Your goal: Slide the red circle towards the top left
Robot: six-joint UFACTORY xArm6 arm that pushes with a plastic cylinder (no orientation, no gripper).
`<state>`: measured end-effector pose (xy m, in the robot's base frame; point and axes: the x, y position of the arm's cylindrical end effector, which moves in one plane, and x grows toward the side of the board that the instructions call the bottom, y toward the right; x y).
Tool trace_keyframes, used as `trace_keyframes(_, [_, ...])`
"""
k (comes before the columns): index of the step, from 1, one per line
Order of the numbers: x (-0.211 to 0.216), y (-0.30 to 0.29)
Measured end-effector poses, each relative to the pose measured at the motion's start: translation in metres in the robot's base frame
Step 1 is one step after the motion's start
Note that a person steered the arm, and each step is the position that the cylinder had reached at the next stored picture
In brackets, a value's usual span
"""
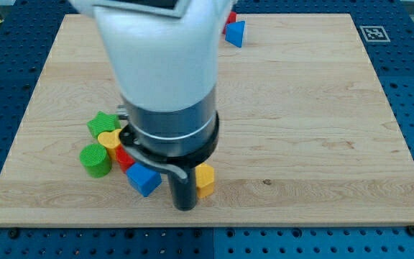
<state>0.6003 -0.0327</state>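
Observation:
A red block (pixel 124 158) lies at the lower left, partly hidden by the arm, so I cannot tell its shape. It sits between a yellow heart (pixel 109 140), a green cylinder (pixel 95 160) and a blue cube (pixel 144 180). A green star (pixel 102 123) lies just above the heart. My tip (pixel 184 208) is down near the board's bottom edge, to the right of the blue cube and touching or nearly touching a yellow block (pixel 205 179) on its right. A second red block (pixel 231 17) shows at the top, mostly hidden behind the arm.
A blue triangle (pixel 236 34) lies at the top centre beside the second red block. The arm's large white and black body (pixel 165 93) hides the board's middle. The wooden board (pixel 322 129) ends close below the tip.

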Motion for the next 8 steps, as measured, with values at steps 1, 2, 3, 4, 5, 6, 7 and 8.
trace_keyframes(1, [0.001, -0.020])
trace_keyframes(2, [0.005, -0.058])
trace_keyframes(3, [-0.009, -0.070])
trace_keyframes(4, [-0.029, -0.070])
trace_keyframes(5, [-0.036, -0.075])
trace_keyframes(6, [-0.052, -0.075])
trace_keyframes(7, [-0.061, -0.071])
trace_keyframes(8, [-0.082, -0.060])
